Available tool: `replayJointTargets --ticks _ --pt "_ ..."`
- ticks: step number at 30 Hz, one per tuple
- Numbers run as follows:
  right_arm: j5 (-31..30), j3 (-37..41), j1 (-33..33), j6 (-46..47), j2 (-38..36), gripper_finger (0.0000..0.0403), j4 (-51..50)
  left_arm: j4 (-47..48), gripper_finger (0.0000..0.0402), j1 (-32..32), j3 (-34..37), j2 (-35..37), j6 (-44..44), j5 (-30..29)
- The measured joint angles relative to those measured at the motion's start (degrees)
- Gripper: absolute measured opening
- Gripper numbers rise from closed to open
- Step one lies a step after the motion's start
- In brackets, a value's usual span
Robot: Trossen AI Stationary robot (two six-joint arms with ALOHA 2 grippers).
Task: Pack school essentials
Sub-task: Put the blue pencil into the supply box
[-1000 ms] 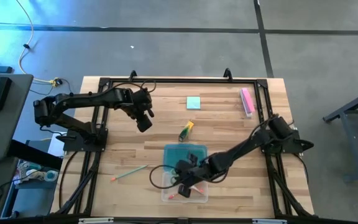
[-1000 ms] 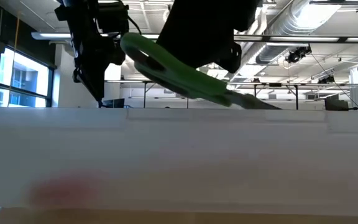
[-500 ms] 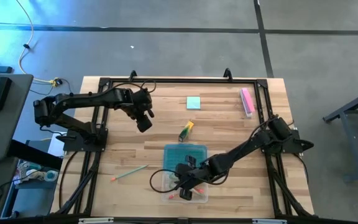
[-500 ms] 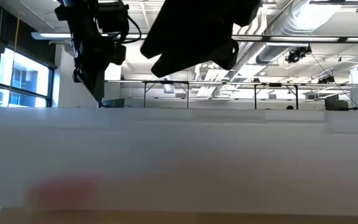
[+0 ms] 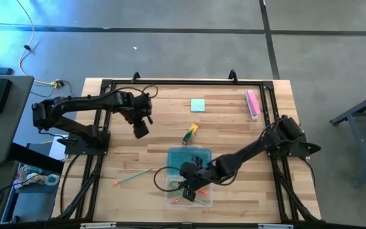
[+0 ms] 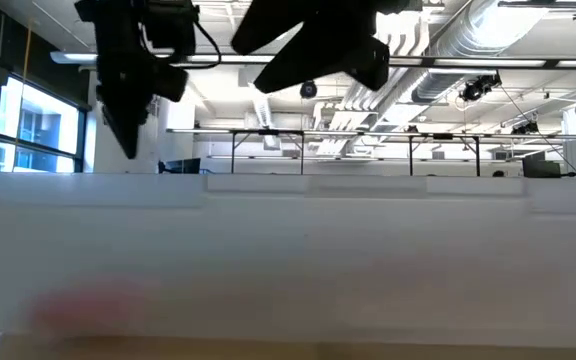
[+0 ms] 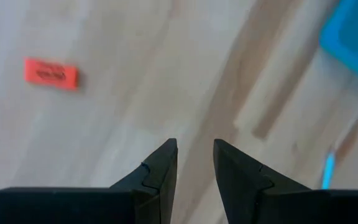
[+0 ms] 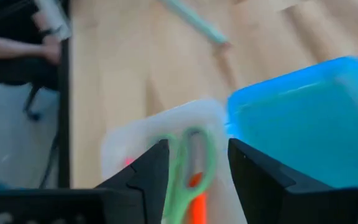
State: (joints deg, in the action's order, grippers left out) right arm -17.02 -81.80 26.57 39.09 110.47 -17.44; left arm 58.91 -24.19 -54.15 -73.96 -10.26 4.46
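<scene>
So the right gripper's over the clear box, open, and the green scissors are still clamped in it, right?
Not quite. The right gripper is over the clear box and open, but the green scissors are not clamped: the right wrist view shows them lying in the box between the spread fingers.

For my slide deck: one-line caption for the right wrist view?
Right gripper open above the clear box, green-handled scissors lying inside beside the teal lid.

The light wooden slatted table (image 5: pixel 126 159) bears a clear plastic box (image 5: pixel 170 198) beside its teal lid (image 5: pixel 196 154), a light-blue square note pad (image 5: pixel 197 105), a pink bar (image 5: pixel 252 104), a yellow-green marker (image 5: pixel 190 134) and a green pencil (image 5: pixel 132 176).
</scene>
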Motion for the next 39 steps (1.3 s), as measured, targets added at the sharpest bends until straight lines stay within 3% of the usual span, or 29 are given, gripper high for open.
replayJointTargets --ticks 8,17,22,32,39 --pt "-10.3 0.0 -2.3 2.7 -6.3 0.0144 -9.0 5.5 0.0094 8.1 2.1 9.2 -5.2 -0.1" --pt "-11.8 0.0 -7.9 4.4 -11.3 0.0144 -13.8 3.0 0.0094 19.9 9.9 20.5 -23.3 0.7" --pt "-11.5 0.1 -11.1 3.7 -12.2 0.0144 -15.7 3.1 0.0094 28.6 10.3 21.7 -31.1 3.2" --pt "-10.7 0.1 -15.0 -1.8 -12.6 0.0144 -16.2 1.6 0.0095 46.9 10.4 20.1 -44.8 2.8" --pt "-10.1 0.1 -16.3 -4.7 -12.6 0.0144 -16.6 -1.0 0.0125 56.5 10.4 18.5 -53.4 2.5"
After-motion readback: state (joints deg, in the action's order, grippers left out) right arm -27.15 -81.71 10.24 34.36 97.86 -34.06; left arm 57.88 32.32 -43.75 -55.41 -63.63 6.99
